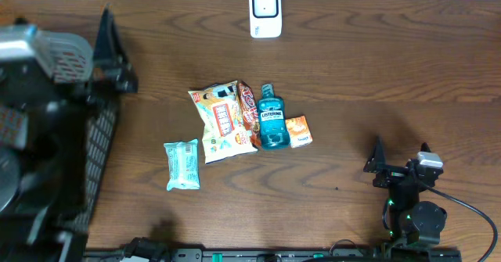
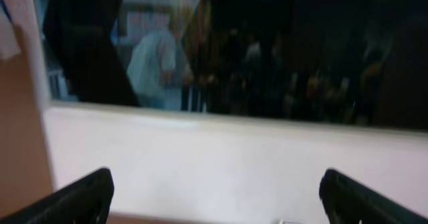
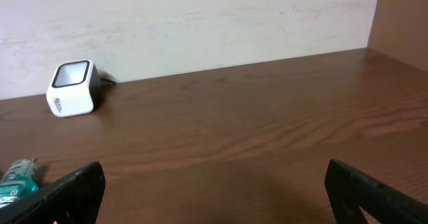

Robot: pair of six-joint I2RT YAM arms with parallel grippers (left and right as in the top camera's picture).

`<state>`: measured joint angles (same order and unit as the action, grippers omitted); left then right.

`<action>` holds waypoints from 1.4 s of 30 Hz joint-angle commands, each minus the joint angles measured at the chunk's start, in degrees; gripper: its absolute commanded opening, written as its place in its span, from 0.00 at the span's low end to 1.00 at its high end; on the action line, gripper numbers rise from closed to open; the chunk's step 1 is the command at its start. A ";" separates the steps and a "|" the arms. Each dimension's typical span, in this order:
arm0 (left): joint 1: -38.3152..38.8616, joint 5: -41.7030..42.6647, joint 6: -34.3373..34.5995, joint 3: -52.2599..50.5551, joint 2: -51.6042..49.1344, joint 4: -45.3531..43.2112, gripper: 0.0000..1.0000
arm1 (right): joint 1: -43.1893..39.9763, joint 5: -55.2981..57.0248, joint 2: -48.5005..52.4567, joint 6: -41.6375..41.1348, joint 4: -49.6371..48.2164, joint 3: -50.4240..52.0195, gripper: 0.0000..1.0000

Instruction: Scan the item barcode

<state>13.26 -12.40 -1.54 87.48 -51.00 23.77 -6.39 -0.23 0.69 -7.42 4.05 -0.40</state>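
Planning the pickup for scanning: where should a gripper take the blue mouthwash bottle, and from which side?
Probably the cap end of the mouthwash bottle, from above: it lies flat, body hemmed by the snack bag and orange packet, cap end sticking clear.

Overhead looks straight down. Right wrist, low, faces the scanner (image 3: 72,88) ahead, shared with overhead; left wrist faces a wall (image 2: 221,157).

Soft, even indoor light covers the dark wooden table (image 1: 352,66), sharp from overhead except where the left arm (image 1: 35,137) looms blurred at the frame's edge. The left wrist view is smeared, its window (image 2: 267,50) dim with murky reflections. The right wrist view shows the white scanner (image 3: 72,88) crisply, wood faintly glossy.
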 commanded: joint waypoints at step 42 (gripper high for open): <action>-20.72 22.95 9.16 -14.88 43.80 5.55 0.98 | 0.07 -34.16 -0.31 -20.24 -1.49 0.09 0.99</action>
<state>-8.27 9.39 6.42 72.93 -8.25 29.61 -6.39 -27.46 0.69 -26.79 2.33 -0.40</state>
